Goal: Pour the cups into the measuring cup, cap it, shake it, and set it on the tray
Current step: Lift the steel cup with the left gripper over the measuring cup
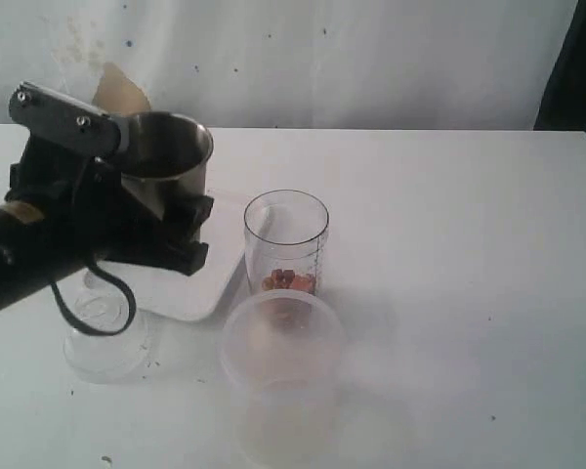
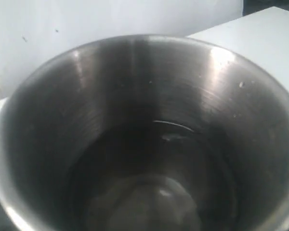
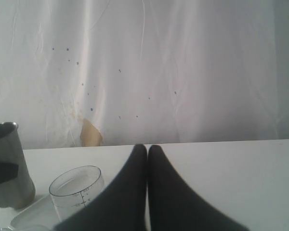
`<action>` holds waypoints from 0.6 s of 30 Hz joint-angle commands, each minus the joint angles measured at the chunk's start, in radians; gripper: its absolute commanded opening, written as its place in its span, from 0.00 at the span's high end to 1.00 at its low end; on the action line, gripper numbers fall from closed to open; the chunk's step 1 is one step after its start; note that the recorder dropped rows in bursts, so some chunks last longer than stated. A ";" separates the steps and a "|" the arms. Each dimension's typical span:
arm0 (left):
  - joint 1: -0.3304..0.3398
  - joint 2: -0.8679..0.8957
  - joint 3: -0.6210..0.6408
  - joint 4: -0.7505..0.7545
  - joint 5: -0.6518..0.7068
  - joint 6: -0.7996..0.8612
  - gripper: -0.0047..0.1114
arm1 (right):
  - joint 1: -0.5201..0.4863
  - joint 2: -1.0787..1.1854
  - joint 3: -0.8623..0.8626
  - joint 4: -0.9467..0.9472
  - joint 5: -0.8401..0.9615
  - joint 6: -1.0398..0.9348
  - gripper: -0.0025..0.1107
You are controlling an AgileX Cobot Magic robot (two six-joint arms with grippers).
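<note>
On the left side of the counter (image 1: 469, 244), above the far end of the white tray (image 1: 190, 283), the left claw (image 1: 137, 186) clamps the steel tumbler (image 1: 171, 147) across its body, jaws spread wide around it. The tumbler stands near upright. It is lifted off the counter. The left wrist view looks straight down into its dark, brushed inside. A thin glint low down may be the edge of a liquid, but that is unclear.

The measuring cup (image 1: 285, 244) stands upright just beside the tray's near-right edge, open-topped, with reddish-brown bits at its bottom. A frosted tub (image 1: 281, 332) sits close in front of it. The right claw (image 3: 148, 151) hangs empty, its fingers pressed together, well back from the cup.

Polished steel is stiff but likely slick, so a mid-body grip like this one seems safest while tipping. The measuring cup looks light, thin-walled and easy to knock over. It is best gripped around the middle, below the rim, without squeezing hard.

Graduation lines and small figures run down the measuring cup's side, but they are too small to read. No brand or label shows anywhere.
</note>
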State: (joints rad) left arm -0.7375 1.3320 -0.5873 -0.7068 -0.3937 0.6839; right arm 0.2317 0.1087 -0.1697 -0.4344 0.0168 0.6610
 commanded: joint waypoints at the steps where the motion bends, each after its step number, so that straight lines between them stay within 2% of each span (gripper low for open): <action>1: -0.003 -0.016 -0.093 -0.319 -0.032 0.371 0.96 | -0.006 -0.006 0.002 -0.009 -0.010 0.004 0.98; 3: -0.003 -0.010 -0.127 -0.446 -0.032 0.525 0.96 | -0.006 -0.006 0.002 -0.009 -0.010 0.004 0.98; 4: -0.003 0.009 -0.164 -0.582 -0.032 0.677 0.96 | -0.006 -0.006 0.002 -0.009 -0.010 0.004 0.98; 6: -0.003 0.054 -0.216 -0.749 -0.032 0.874 0.96 | -0.006 -0.006 0.002 -0.009 -0.010 0.004 0.98; 8: -0.003 0.103 -0.256 -0.855 -0.032 1.023 0.96 | -0.006 -0.006 0.002 -0.009 -0.010 0.004 0.98; 18: -0.005 0.171 -0.322 -0.987 -0.087 1.330 0.96 | -0.006 -0.006 0.002 -0.009 -0.010 0.004 0.98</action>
State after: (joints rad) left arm -0.7375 1.5068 -0.8750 -1.6637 -0.4384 1.9551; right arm 0.2317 0.1087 -0.1697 -0.4344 0.0168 0.6610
